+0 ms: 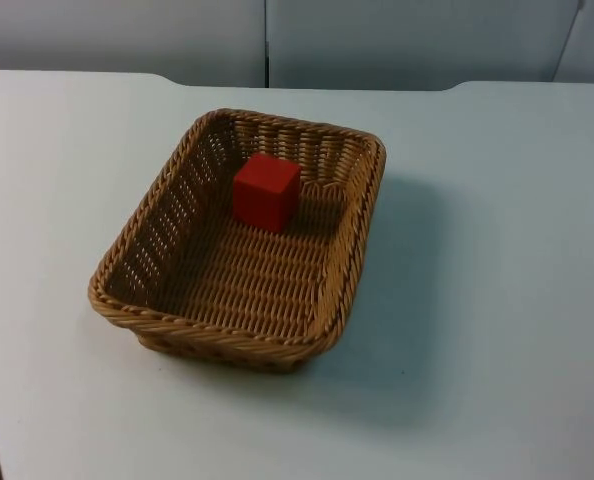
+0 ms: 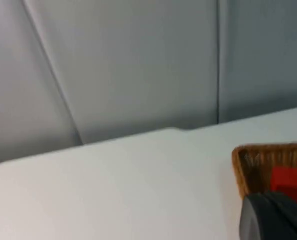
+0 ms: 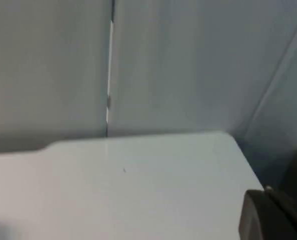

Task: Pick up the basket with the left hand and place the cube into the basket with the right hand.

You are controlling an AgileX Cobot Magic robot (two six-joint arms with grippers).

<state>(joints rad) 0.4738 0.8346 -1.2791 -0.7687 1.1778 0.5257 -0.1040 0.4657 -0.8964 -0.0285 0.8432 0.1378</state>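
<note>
Gripper (image 2: 276, 217) states unclear; basket (image 1: 137, 310) runs lengthwise toward the wall, holding cube (image 1: 266, 191).

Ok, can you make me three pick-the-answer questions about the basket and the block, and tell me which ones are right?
1. Where is the red cube?
A. On the table beside the basket
B. Inside the basket
C. On the basket's rim

2. How many cubes are in the basket?
A. One
B. Two
C. Three

3. What is the basket doing?
A. Lying upside down
B. Hanging from a gripper
C. Sitting upright on the white table

Answers:
1. B, since the woven walls surround the cube, which sits near the far end.
2. A, since a single red block rests on the basket's floor.
3. C, since its open side faces up, it rests on the table and no gripper touches it.
</note>
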